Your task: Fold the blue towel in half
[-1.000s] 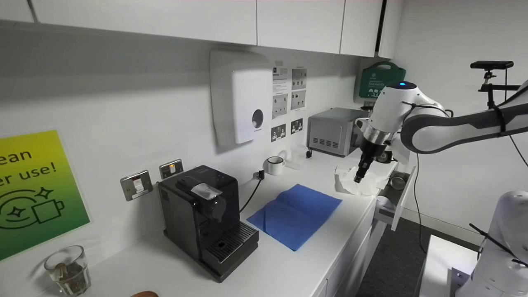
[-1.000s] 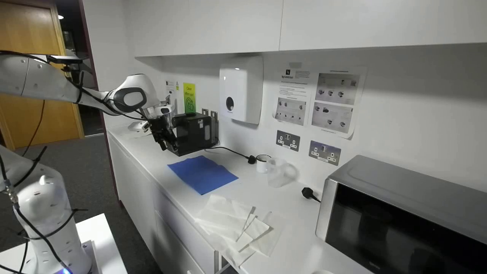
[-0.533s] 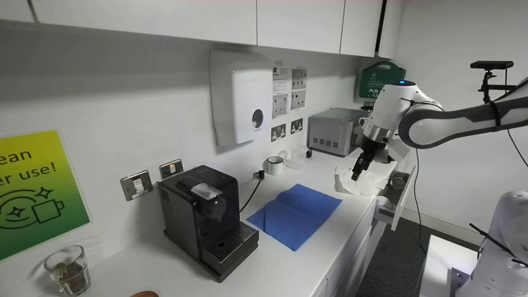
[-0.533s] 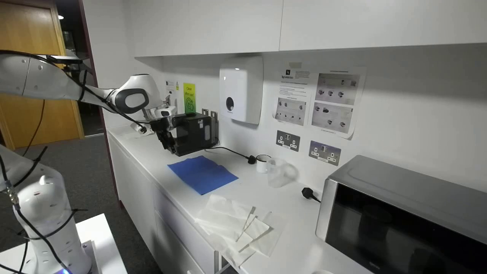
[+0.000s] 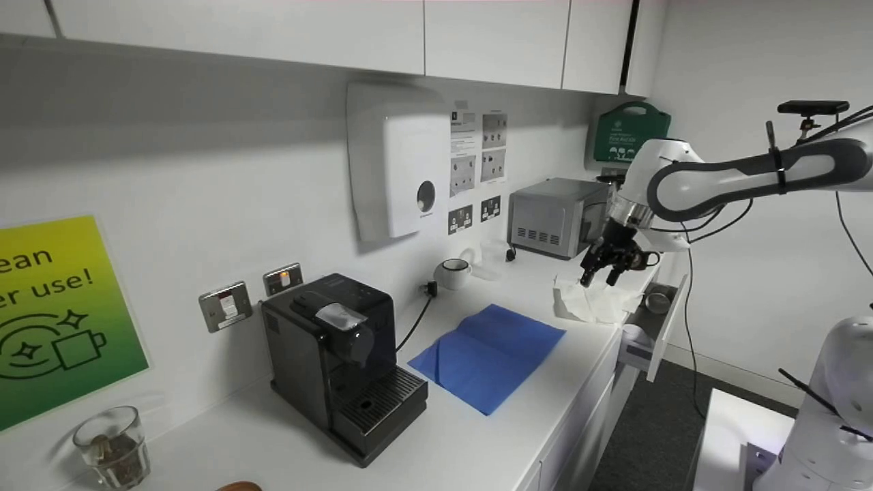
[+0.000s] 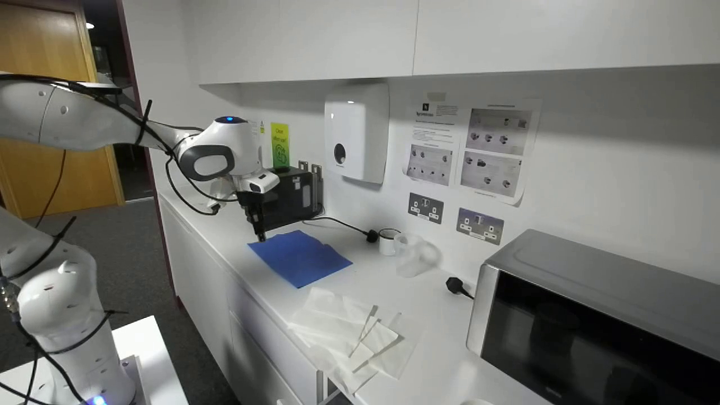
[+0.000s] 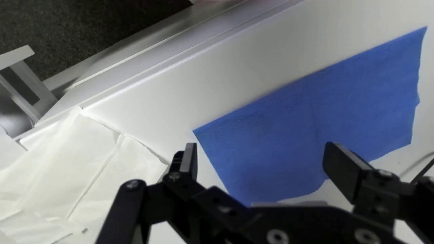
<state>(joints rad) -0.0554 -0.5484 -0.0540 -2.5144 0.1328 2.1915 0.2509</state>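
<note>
The blue towel lies on the white counter beside the black coffee machine; it also shows in an exterior view. It is spread mostly flat, with a crease across it and an uneven wall-side edge. My gripper is above the counter, its two black fingers apart with nothing between them. In an exterior view the gripper is seen edge-on, in front of the towel's far corner. In the wrist view the gripper has the towel below and beyond its fingers, not touching; the right finger hides a little of it.
The black coffee machine stands beside the towel. White paper sheets lie by an open drawer. A white mug, a clear plastic container and a microwave stand along the wall. The counter's front edge is a short way from the towel.
My wrist has turned, so both fingers now show side by side in an exterior view where they overlapped before. The gripper has kept about the same height in that view. The towel has not moved.
</note>
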